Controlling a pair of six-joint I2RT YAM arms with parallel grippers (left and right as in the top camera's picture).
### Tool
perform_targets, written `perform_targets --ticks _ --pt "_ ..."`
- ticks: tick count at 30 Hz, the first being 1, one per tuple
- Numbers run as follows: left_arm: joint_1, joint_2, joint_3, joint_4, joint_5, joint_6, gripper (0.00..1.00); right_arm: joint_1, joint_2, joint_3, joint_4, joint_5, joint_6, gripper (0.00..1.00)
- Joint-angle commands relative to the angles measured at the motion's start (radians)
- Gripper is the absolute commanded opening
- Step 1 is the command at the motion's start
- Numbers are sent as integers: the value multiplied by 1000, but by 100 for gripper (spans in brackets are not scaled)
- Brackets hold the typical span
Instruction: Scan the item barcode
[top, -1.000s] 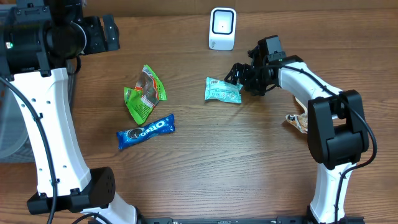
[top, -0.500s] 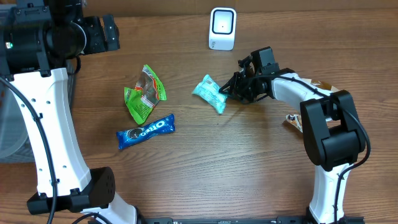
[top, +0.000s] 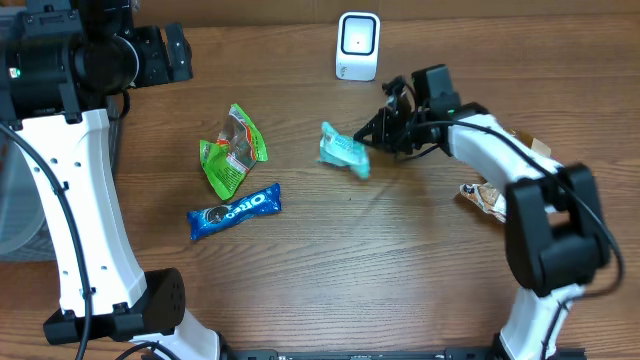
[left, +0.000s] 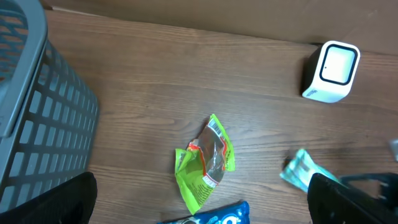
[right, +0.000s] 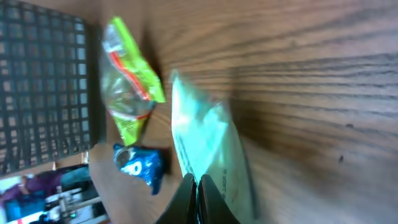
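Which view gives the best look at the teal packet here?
Overhead: the teal packet shows whole, pinched at one end by the right gripper. Right wrist shows it close but blurred and cut off; left wrist shows it small and partly hidden at the lower right.

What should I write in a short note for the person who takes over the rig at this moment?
The left gripper is open and empty, at the far left, away from the items.
The right gripper has its fingers shut on an edge of the teal packet.
The white scanner stands at the back of the table; the packet is in front of it, apart.
The green pouch and the Oreo pack lie to the left, with no gripper on them.
Done: packet grasped.
Left: bring its barcode to the scanner's face. I cannot tell where the barcode is.
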Motion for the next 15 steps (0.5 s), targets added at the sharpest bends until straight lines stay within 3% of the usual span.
perform_targets --ticks 1,6,15 --pt "0 8 3 1 -3 -10 100 -6 -81 16 -42 60 -48 4" --pt "0 8 3 1 -3 -10 100 -6 -53 14 -155 209 -48 6" --pt "0 8 3 1 -3 -10 100 -8 -51 14 -171 369 -47 4"
